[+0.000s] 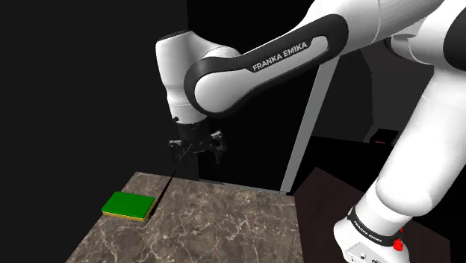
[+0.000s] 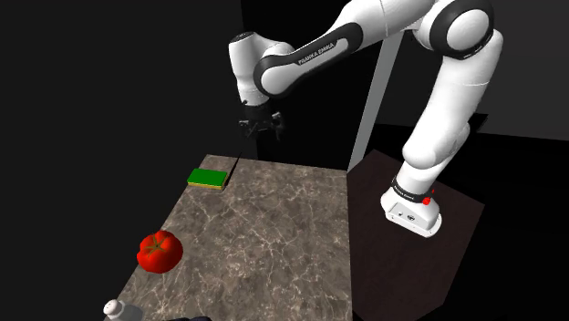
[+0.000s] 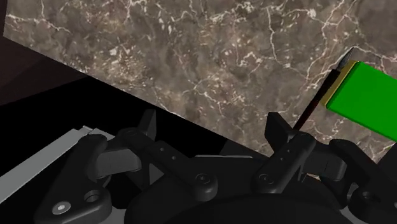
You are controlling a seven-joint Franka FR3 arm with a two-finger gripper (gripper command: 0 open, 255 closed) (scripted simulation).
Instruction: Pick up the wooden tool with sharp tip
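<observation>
Shoulder view: a white Franka arm reaches from its stand and holds its black gripper in the air above the far edge of a dark marble surface, fingers spread apart and clasping nothing. The thin dark tool lies flat on the marble below, one end at that far edge under the gripper, its shaft running inward along the side of a green block that sits near the surface's far left corner.

In the wrist view, the open gripper looks down on the tool. Its lower end passes behind one finger, while its pale, pointed tip rests just beside the green block, close to the block's yellowish rim. Whether the two touch cannot be told.

Second exterior view, from across the surface: gripper, tool and block cluster at the far edge, well apart from a red tomato by the left edge and a small white object at the near left corner.
</observation>
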